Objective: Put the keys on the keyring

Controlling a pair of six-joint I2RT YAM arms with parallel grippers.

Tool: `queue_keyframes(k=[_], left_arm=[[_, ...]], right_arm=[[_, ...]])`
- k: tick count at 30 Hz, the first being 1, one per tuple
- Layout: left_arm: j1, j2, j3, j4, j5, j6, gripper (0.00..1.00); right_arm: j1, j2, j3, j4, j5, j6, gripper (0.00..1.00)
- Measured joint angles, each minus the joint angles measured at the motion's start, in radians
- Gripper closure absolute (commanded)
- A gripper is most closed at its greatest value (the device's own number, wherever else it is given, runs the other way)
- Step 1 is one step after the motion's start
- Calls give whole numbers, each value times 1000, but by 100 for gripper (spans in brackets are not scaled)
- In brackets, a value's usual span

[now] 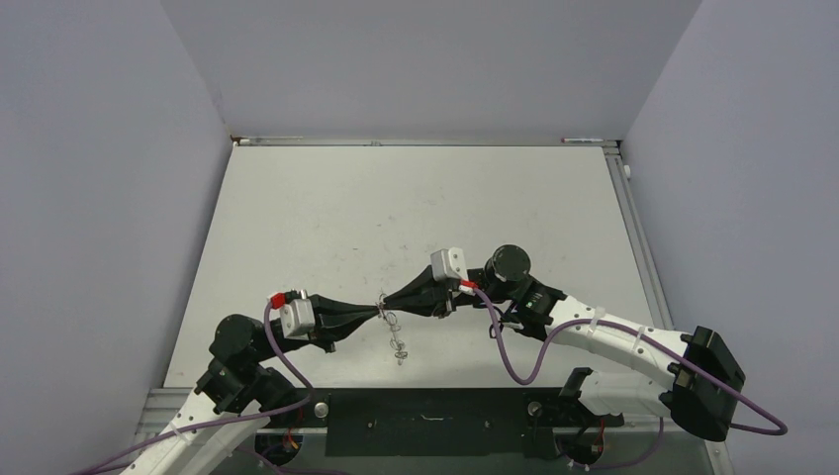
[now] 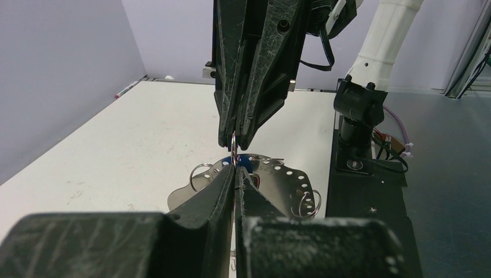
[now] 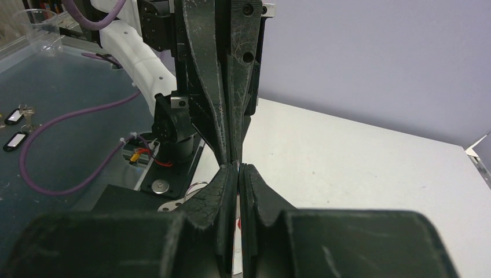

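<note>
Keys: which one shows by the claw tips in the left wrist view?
The blue-headed key, peeking out just below the right claw, in front of the keyring. A red head can be partly made out just below it.

Our left white-and-black arm reaching in from 7 o'clock, its black two-finger left gripper pinched closed, our right white-and-black arm bending in from 4 o'clock, black right gripper closed too, tips nose to nose.
</note>
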Motion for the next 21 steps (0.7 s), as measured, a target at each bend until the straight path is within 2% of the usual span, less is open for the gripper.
queue_keyframes(k=[21], left_arm=[[0,7,0,12,12,0,100]], right_arm=[[-8,-4,-30,97,1,52,95]])
